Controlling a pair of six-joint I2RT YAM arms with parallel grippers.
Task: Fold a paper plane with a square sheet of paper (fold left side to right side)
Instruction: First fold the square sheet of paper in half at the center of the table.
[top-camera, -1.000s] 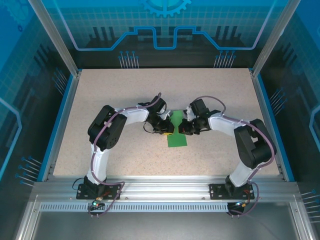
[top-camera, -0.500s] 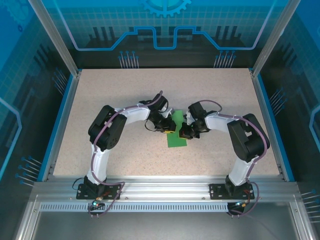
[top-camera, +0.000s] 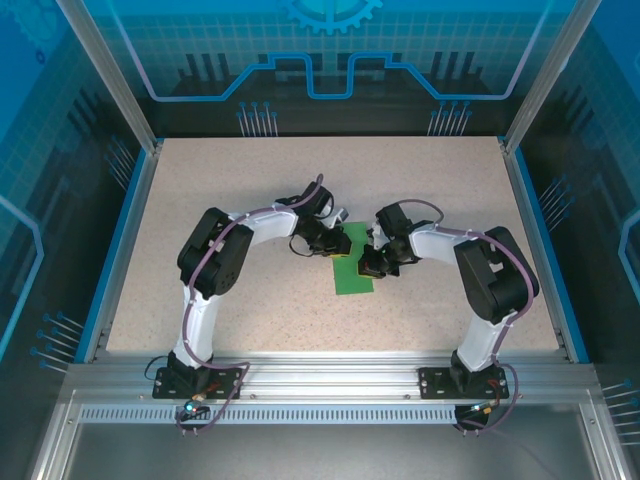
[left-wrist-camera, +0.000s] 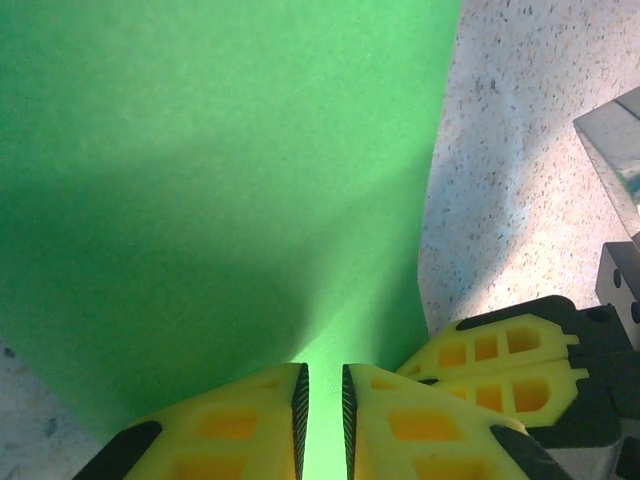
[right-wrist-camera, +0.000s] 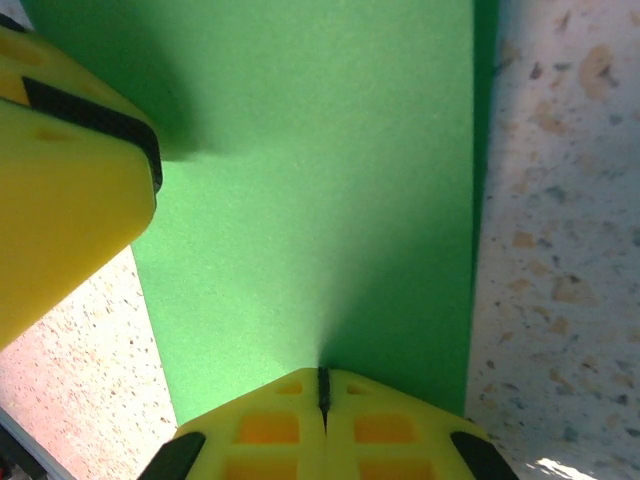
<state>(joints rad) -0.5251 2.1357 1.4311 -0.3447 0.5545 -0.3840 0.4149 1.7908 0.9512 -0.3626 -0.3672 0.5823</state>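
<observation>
The square sheet of paper (top-camera: 354, 272) lies near the middle of the bench (top-camera: 230, 180) from above, a narrow upright strip, so we judge the left-to-right fold laid over and every nose and wing fold left to do. The left pincer (top-camera: 338, 252) meets it from 10 o'clock and the right pincer (top-camera: 366, 268) from 3 o'clock. Bare bench spreads wide towards 12 and 6 o'clock, with the frame rails well apart. In the left wrist view the sheet (left-wrist-camera: 220, 180) runs into the left pincer (left-wrist-camera: 322, 385), whose jaws stand a sliver apart with green between them; we cannot tell if it grips. At 3 o'clock the paper's edge meets speckled bench. In the right wrist view the right pincer (right-wrist-camera: 322, 385) is clenched, seemingly pinching the sheet (right-wrist-camera: 320, 180), and a darker second layer peeks out along the 3 o'clock edge.
</observation>
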